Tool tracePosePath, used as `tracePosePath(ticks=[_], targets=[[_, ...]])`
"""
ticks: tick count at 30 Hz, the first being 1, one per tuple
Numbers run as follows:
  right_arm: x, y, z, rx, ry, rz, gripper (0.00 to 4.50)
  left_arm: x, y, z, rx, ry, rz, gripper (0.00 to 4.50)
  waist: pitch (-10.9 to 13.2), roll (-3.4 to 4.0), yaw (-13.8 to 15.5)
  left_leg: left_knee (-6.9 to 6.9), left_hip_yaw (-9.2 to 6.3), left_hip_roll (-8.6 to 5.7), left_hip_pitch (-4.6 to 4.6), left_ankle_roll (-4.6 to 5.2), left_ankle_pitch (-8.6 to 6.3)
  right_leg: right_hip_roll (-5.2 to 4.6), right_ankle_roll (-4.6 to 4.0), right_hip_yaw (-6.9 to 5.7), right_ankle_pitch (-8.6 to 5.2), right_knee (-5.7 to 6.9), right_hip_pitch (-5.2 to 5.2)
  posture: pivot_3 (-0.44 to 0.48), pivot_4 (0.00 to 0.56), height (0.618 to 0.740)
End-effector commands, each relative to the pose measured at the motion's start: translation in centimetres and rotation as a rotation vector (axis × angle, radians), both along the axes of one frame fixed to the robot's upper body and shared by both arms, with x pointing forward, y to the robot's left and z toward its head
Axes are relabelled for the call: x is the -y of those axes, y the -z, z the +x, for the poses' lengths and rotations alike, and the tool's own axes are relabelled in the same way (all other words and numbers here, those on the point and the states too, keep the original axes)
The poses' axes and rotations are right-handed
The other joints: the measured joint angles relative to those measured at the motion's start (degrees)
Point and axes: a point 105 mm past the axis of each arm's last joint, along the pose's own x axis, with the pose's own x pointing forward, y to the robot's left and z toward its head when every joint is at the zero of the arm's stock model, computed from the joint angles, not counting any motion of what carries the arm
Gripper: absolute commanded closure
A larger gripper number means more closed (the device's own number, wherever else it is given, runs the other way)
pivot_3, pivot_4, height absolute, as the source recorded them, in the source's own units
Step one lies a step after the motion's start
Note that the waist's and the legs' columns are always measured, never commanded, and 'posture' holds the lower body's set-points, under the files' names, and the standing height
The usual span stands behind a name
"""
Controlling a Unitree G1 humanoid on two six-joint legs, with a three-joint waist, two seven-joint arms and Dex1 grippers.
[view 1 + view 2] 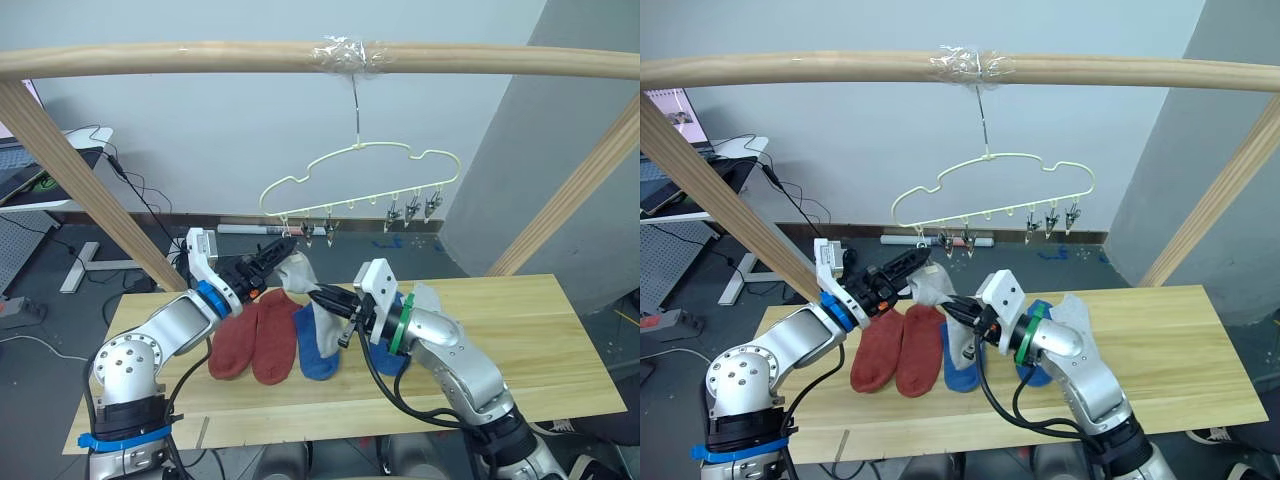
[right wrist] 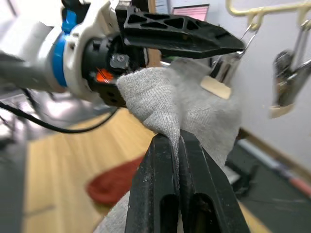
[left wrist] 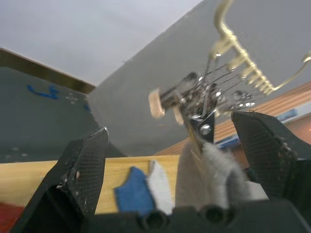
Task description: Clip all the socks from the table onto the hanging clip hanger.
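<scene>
- Two rust-red fabric ankle socks and a blue ankle sock were laid side by side on the pale wooden plank table, between the arms.
- One light grey ankle sock was pinched in the right gripper, whose black fingers were closed tight on its fabric.
- Beside it, the left gripper was held with its jaws spread apart around the sock's upper edge.
- Farther back, the pale yellow-green wire clip hanger was hung by its hook from a round wooden beam; one of its dark clips was met by the grey sock.
</scene>
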Motion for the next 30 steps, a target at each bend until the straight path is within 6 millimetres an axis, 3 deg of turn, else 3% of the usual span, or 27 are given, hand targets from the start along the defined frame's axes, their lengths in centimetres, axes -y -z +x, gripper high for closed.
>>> tracePosePath(ticks=[1,6,11,14,19,25,28,30], targets=[[0.0,-0.5,0.7,-0.084,-0.021,0.066,3.55,0.6,-1.2,-0.8,0.077,0.051,0.033,0.00,0.0,0.00,0.0,0.00,-0.01,0.00,-0.01,0.00,0.00,0.00,-0.01,-0.01,0.01,0.00,-0.01,-0.020,0.116,0.740],[0.9,0.5,1.2,-0.117,-0.016,0.024,1.84,1.3,-0.5,-1.4,0.109,0.097,0.185,0.00,0.0,0.01,0.0,-0.04,0.03,0.00,-0.03,0.00,0.00,0.01,-0.04,0.00,0.02,0.01,-0.08,-0.022,0.117,0.740],[3.4,1.7,1.0,-0.108,0.044,-0.040,0.04,1.3,-0.6,-1.5,0.168,0.093,0.295,0.00,0.0,0.01,0.0,-0.06,0.06,0.00,-0.05,0.00,0.00,0.00,-0.04,0.01,0.02,0.01,-0.14,-0.031,0.121,0.740],[4.7,1.5,1.3,-0.078,0.102,-0.071,0.01,2.1,-0.3,-1.8,0.221,0.128,0.401,0.00,0.0,0.01,0.0,-0.08,0.12,0.01,-0.11,0.00,0.00,0.00,-0.04,0.05,0.02,0.01,-0.20,-0.033,0.123,0.740],[6.6,-1.4,1.3,0.009,0.159,-0.079,0.01,3.7,-0.1,-1.6,0.373,0.126,0.600,0.00,0.0,0.01,0.0,-0.07,0.15,0.02,-0.13,0.00,0.00,0.00,0.00,0.07,0.00,0.02,-0.21,-0.040,0.124,0.740],[8.6,-3.4,1.2,0.095,0.205,-0.114,0.01,5.7,-1.2,0.3,0.513,0.024,0.654,0.00,0.0,0.00,0.1,-0.06,0.15,0.01,-0.15,0.01,0.00,0.00,0.06,0.07,-0.04,0.00,-0.19,-0.059,0.131,0.740],[9.1,-4.0,1.2,0.113,0.209,-0.109,0.01,6.3,-3.1,1.2,0.630,-0.080,0.600,0.00,0.0,0.00,0.1,-0.05,0.14,0.01,-0.15,0.01,0.00,0.00,0.04,0.06,-0.02,0.00,-0.18,-0.066,0.132,0.740],[9.2,-4.3,1.2,0.125,0.214,-0.114,0.00,6.6,-3.7,1.5,0.667,-0.124,0.568,0.39,0.0,0.00,0.1,-0.04,0.16,0.00,-0.15,0.01,0.00,-0.01,-0.02,0.07,0.02,0.00,-0.17,-0.076,0.132,0.740]])
